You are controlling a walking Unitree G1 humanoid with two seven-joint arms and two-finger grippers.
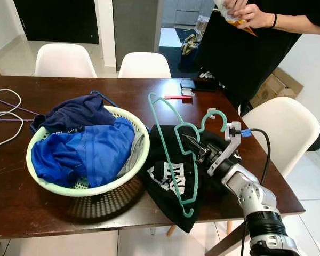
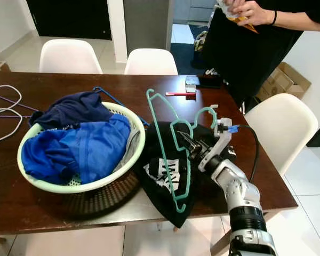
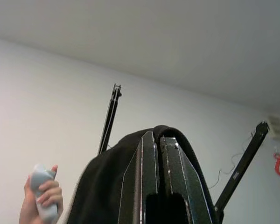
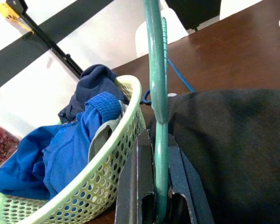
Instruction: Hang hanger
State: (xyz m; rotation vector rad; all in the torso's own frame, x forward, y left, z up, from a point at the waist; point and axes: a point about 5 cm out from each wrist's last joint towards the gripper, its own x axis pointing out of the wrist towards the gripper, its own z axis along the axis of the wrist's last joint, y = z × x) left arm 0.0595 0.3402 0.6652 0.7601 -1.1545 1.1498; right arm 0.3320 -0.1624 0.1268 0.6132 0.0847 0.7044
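The teal hanger (image 1: 173,152) stands tilted above a black printed garment (image 1: 170,178) at the front right of the brown surface (image 1: 21,202), its hook (image 1: 216,116) curling up beside the robot's wrist. The right pincer (image 1: 189,143) is pinching the hanger's thin frame; the right wrist view shows the teal bar (image 4: 157,140) running straight down between the two black fingers (image 4: 135,186), which press against it from either side. The hanger's lower end reaches down near the surface's front edge, over the garment, which drapes slightly off that edge.

As a judgement, the task sits at an early-to-middle stage: the hanger is grasped and partly raised, but it hangs on nothing yet, and no rail or hook to receive it can be made out in the head views. Carrying it off and hooking it remain to be done.

Just beside the garment, a pale green laundry basket (image 1: 141,160) holds blue clothes (image 1: 85,152) and a darker navy piece (image 1: 72,113). White and purple hangers lie at the far left of the surface. A red pen (image 1: 177,97) and a dark phone (image 1: 194,84) rest near the far edge, where white chairs (image 1: 144,65) stand. A person in black (image 1: 240,53) stands at the right corner, hands (image 1: 250,13) busy with a packet.

The left pincer (image 3: 157,144) points upward toward a ceiling, its fingers pressed together on a black cloth.
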